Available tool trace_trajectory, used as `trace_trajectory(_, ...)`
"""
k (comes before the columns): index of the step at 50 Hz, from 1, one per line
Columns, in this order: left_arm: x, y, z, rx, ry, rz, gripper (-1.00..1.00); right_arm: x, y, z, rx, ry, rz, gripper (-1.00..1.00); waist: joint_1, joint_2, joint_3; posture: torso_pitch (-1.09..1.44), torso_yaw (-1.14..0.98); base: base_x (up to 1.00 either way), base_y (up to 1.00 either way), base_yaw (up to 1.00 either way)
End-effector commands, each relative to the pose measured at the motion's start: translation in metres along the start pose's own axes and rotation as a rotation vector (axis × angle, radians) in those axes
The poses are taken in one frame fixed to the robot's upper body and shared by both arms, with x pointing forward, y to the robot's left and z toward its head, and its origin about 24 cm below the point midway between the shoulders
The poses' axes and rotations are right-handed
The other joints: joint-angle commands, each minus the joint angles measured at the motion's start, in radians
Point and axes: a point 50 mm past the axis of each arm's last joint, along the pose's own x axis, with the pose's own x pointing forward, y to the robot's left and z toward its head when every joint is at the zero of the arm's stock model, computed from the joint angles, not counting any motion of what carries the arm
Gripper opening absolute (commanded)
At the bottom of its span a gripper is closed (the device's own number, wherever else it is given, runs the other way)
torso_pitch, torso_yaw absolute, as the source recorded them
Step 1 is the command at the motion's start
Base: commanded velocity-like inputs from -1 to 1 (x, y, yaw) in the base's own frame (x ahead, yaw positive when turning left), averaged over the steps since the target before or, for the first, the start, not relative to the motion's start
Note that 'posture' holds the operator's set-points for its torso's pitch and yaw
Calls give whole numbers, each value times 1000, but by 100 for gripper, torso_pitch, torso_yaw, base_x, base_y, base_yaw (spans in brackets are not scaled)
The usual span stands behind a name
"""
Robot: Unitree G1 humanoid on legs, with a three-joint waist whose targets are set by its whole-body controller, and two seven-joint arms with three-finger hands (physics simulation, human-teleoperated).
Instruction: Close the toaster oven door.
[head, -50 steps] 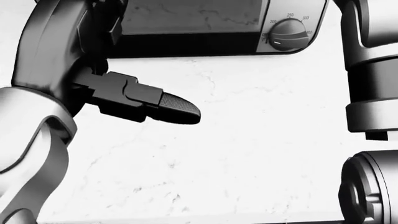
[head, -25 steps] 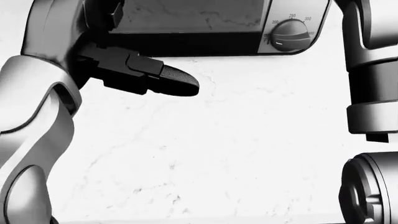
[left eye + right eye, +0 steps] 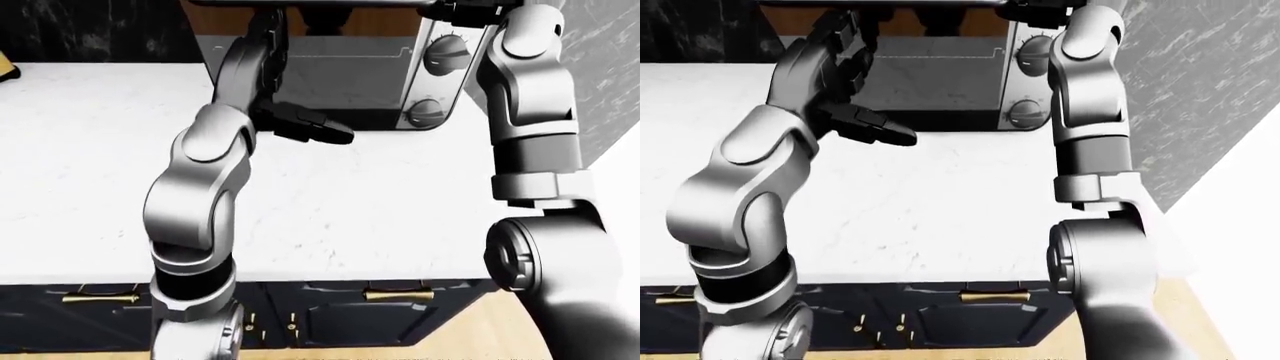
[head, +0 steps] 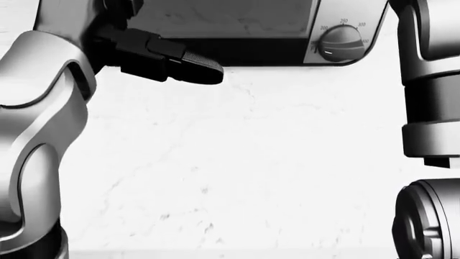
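The toaster oven (image 3: pixel 400 82) stands on the white counter at the top middle of the eye views. Its glass door (image 3: pixel 345 71) looks upright and mirrors the marble. Two knobs (image 3: pixel 445 52) sit on its right panel; one knob (image 4: pixel 340 42) shows in the head view. My left hand (image 3: pixel 285 90) is raised against the door's left part. Its fingers (image 3: pixel 265 34) point up along the glass and its black thumb (image 4: pixel 194 67) sticks out to the right, holding nothing. My right hand (image 3: pixel 462 9) reaches the oven's top right corner, cut off by the frame edge.
The white marble counter (image 3: pixel 90 150) stretches left and toward the bottom of the views. Below it are dark cabinets with brass handles (image 3: pixel 400 295). A dark marbled wall (image 3: pixel 1200 90) rises at the right, where the counter ends.
My left arm has risen: in the head view the thumb climbed from mid-counter up to the oven's lower edge. The right arm stays as before.
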Motion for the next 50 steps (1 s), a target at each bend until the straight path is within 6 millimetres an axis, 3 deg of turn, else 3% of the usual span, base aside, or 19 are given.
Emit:
trace_trajectory(1,-4,8,30,28,-167,61,100,3,-7,42,78,-154,-19,100,-1,-3,-44,0,0,0,0,0)
trace_trajectory(22,28,17,31,28,-150,58,100,1,-10,34,61,-125,-40,100,-5,4,-46,0,0,0,0,0)
trace_trajectory(35,35,19,32,38,-145,54,100,1,-11,33,54,-122,-43,100,-7,1,-52,0,0,0,0,0)
trace_trajectory(38,50,27,30,40,-124,59,100,1,-9,32,47,-117,-44,100,-4,1,-51,0,0,0,0,0)
trace_trajectory(50,64,32,25,53,-106,55,100,0,-10,30,44,-111,-47,100,-3,0,-52,0,0,0,0,0)
